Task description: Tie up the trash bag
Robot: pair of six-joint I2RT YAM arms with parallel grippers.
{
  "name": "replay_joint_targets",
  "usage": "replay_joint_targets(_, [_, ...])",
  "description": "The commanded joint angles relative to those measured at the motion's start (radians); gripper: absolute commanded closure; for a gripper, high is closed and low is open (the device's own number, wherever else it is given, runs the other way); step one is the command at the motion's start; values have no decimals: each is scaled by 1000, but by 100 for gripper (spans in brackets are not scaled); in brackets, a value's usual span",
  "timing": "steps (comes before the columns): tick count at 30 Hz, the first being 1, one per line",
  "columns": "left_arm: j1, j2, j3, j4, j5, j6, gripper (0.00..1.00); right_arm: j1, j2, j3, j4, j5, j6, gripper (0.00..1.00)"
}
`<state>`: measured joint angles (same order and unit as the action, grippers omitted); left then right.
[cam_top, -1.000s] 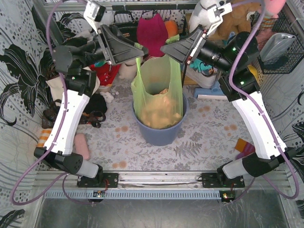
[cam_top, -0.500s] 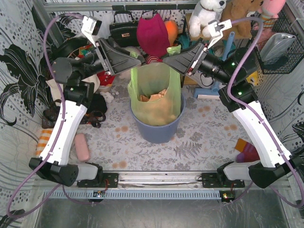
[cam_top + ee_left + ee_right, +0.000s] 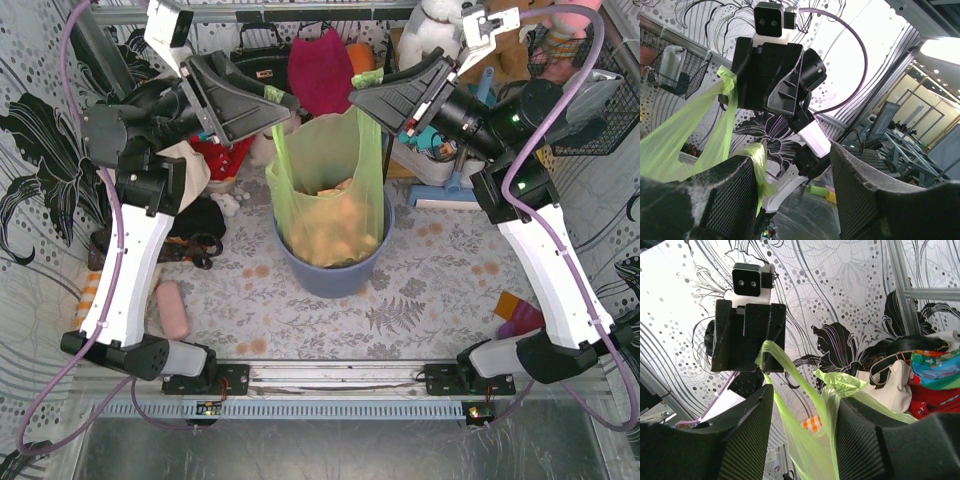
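Note:
The light-green trash bag [image 3: 325, 190] stands in the round blue-grey bin [image 3: 335, 280], tan paper showing through it. Its two top corners are pulled up. My left gripper [image 3: 283, 100] is at the left corner and my right gripper [image 3: 358, 100] at the right corner, both above the bin's far rim. In the left wrist view my gripper [image 3: 792, 155] has its jaws wide apart, with a bag strip [image 3: 670, 145] draped over the left finger. In the right wrist view my gripper [image 3: 802, 392] is open too, with bag plastic [image 3: 810, 450] hanging between the fingers and bunched on the right one.
Soft toys, a black handbag [image 3: 262, 55] and a magenta item [image 3: 320, 65] crowd the back. A wire basket [image 3: 590, 90] hangs at the right. A pink item [image 3: 172, 308] lies at the left and an orange-purple item [image 3: 515, 310] at the right. A cream tote [image 3: 890, 380] shows behind.
Both grippers have risen and moved a little apart. The bag's top corners have come up with them, and the bag stands taller over the bin.

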<state>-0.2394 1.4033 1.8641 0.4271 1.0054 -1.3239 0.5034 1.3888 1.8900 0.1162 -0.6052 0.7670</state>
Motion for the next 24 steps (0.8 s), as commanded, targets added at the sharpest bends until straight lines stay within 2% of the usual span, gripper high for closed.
replay_joint_targets(1, [5,-52,-83,-49,-14,73,39,-2,-50,-76,10,40,-5,52])
replay_joint_targets(6, [17,-111,-205,-155,-27,158,39,-3,-110,-191,-46,85,-28,52])
replay_joint_targets(9, [27,-124,-210,-276,-38,244,39,-3,-123,-217,-90,105,-51,52])
replay_joint_targets(14, [57,-119,-152,-506,-41,382,38,-2,-127,-196,-197,127,-111,52])
replay_joint_targets(20, [88,-117,2,-846,-104,589,30,-2,-113,-101,-362,151,-188,48])
replay_joint_targets(24, [95,-146,33,-897,-128,625,29,-3,-102,-34,-433,177,-242,48])
